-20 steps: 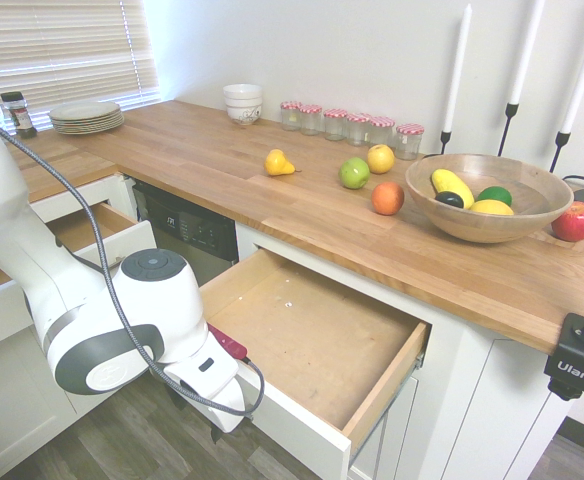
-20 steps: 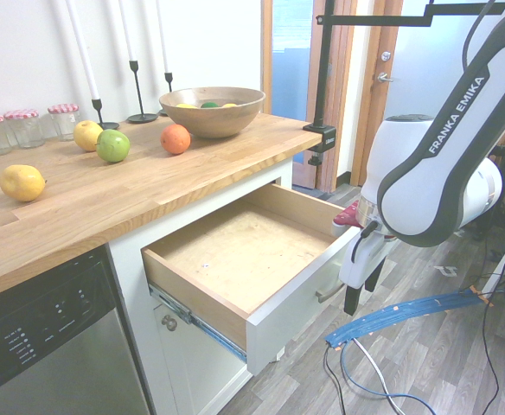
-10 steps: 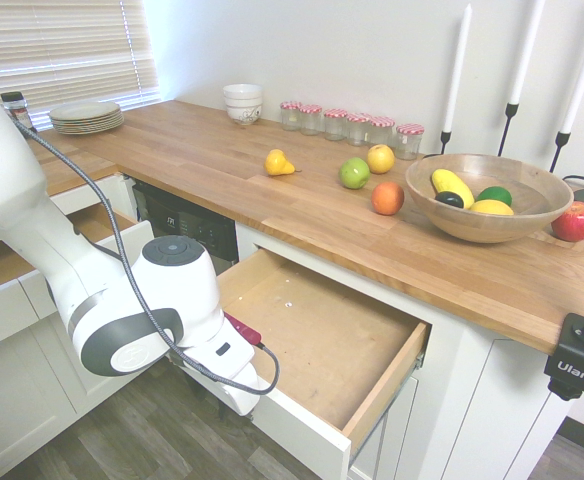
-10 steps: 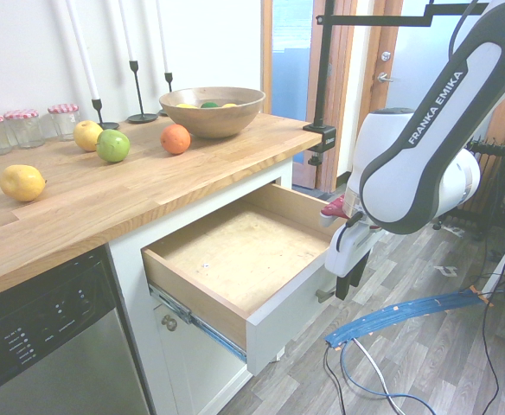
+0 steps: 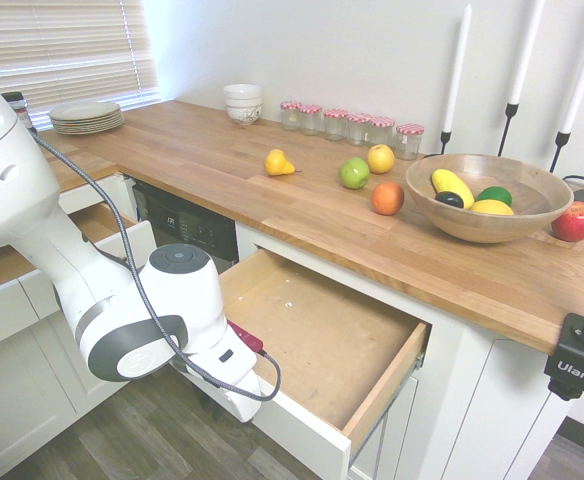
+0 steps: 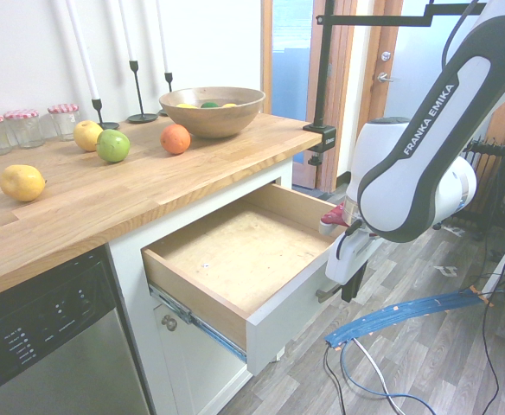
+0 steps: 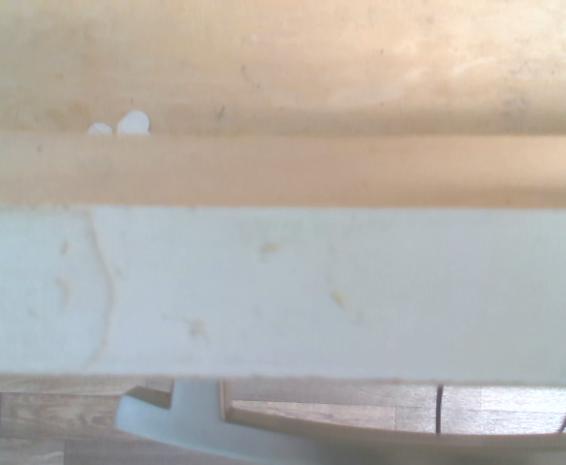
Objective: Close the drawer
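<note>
The tool (image 6: 349, 294) is hanging just outside the open drawer (image 6: 235, 259) by its curved handle (image 6: 326, 294), tabletop cabinet lying straight beyond; finger spread is hidden.

Drawer (image 6: 235, 259) pulled out below the counter (image 6: 105, 207)

Gripper (image 6: 349, 290) hangs just in front of the drawer's front, by the handle (image 7: 264, 441); dishwasher (image 6: 45, 337) beside the drawer; bowl (image 6: 211, 111) and loose fruit on the counter above.
</note>
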Controlling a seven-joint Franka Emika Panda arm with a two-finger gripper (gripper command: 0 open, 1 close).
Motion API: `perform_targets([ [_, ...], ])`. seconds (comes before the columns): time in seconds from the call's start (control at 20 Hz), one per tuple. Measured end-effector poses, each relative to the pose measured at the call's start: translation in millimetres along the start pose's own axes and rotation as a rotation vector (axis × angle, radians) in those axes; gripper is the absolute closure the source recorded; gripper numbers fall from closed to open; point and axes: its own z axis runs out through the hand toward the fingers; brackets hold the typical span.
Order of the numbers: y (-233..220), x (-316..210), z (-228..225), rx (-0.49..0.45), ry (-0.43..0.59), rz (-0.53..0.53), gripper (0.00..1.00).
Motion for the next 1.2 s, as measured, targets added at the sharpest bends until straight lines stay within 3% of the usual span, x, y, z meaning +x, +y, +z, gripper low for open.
perform_targets([
  [0.7,-6.3,1.4,4.0,0.049,0.032,-0.005,1.0],
  [1.2,-35.8,43.6,12.4,0.055,0.035,-0.011,1.0],
])
